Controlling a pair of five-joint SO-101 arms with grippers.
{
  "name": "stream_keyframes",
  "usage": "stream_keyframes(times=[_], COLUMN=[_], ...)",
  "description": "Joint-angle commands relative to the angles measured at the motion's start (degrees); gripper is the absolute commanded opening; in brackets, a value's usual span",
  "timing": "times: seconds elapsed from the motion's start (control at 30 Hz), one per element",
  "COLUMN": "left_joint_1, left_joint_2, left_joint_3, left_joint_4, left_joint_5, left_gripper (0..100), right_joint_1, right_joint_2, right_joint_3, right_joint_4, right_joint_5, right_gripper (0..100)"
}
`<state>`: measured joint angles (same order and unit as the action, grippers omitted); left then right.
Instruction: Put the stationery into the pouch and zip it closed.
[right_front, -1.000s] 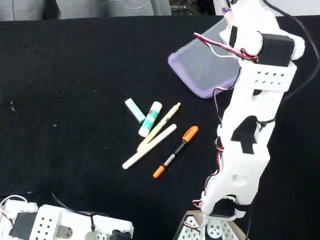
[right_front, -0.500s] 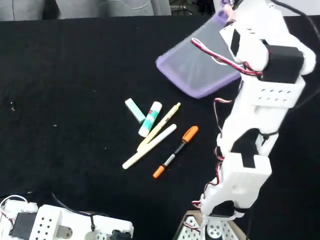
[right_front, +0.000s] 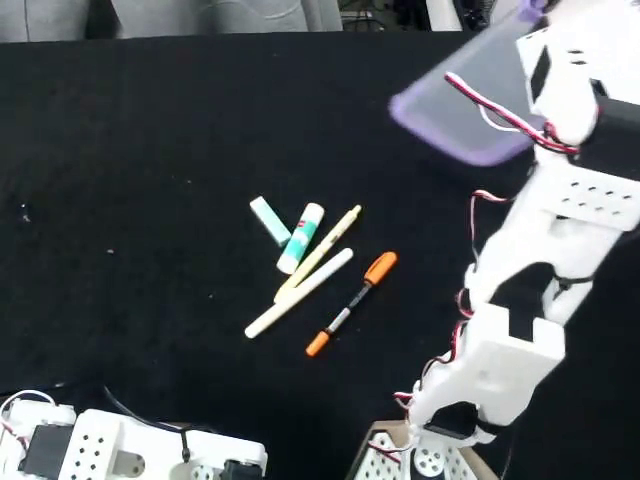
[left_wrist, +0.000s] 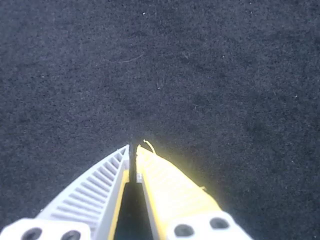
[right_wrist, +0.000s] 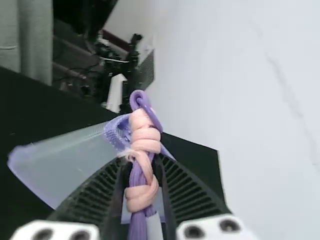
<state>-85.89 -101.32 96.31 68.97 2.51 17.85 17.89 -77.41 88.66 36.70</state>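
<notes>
Right tool (right_wrist: 142, 167) pinched shut on the braided pull cord (right_wrist: 142, 135) of the purple pouch (right_front: 465, 100), which hangs from it, off the surface (right_front: 150, 150). Stationery (right_front: 310, 262) lies well apart from it. Left tool (left_wrist: 134, 150) closed, empty. Risk: hung by one thin cord, the pouch may swing and slip free.

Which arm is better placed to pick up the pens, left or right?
Left, probably. The right gripper is shut on the cord of the pouch, holding it up; the left gripper is shut, empty, over the black cloth.

pouch (right_front: 440, 118) blurred (corner behind right arm (right_front: 575, 190)), left arm (right_front: 100, 445) cropped
</notes>
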Motion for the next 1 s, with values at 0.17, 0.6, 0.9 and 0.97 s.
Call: stream_keyframes(times=[0.17,0.6,0.9,0.97], left_joint_1=[-0.66,-0.66,-0.66,-0.66], left_joint_2=[-0.18,-0.18,-0.18,-0.18], left_joint_3=[1.27,1.27,1.27,1.27], left_joint_4=[0.44,0.44,0.44,0.44], left_joint_5=[0.26,0.26,0.26,0.26], left_gripper=[3,3,3,3], right_joint_1=[2.73,2.37,-5.54,-8.35], right_joint_2=[-1.27,-5.14,-26.59,-32.40], right_joint_3=[2.68,8.57,36.09,43.56], right_joint_4=[2.64,12.57,12.48,12.40], right_joint_5=[5.54,3.34,3.52,3.52], right_gripper=[1.1,1.1,1.1,1.1])
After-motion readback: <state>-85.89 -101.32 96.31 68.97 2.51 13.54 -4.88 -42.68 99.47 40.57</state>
